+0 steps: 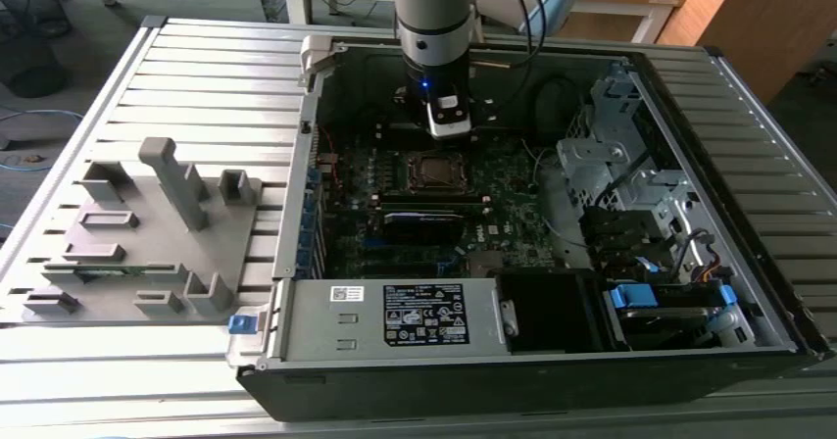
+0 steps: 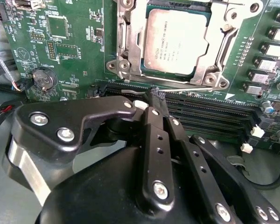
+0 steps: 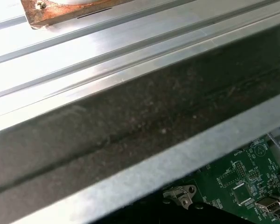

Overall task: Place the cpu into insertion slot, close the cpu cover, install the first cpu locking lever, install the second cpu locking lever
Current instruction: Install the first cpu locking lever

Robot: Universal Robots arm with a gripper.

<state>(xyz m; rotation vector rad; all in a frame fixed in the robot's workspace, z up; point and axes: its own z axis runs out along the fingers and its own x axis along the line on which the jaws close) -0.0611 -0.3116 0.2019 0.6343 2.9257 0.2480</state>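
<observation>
Fingers [image 2: 151, 130] of the matte black gripper [image 2: 156, 97] are clenching empty. Thin silvery cpu cover [image 2: 134, 46] is framing the dull square cpu [image 2: 177, 42], partly cropped.

We saw our arm [image 1: 438, 13] hanging straight down, wrist vertical, the gripper [image 2: 157, 95] aimed downward; its black fingers [image 2: 151, 135] met at the tips, with no gap.

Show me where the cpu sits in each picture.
Exterior view: cpu in the middle of the motherboard, near the gripper.
Second wrist view: cpu inside the cover's window, just beyond the gripper.
First wrist view: case wall and a motherboard corner.
Shared landmark: green motherboard.
</observation>
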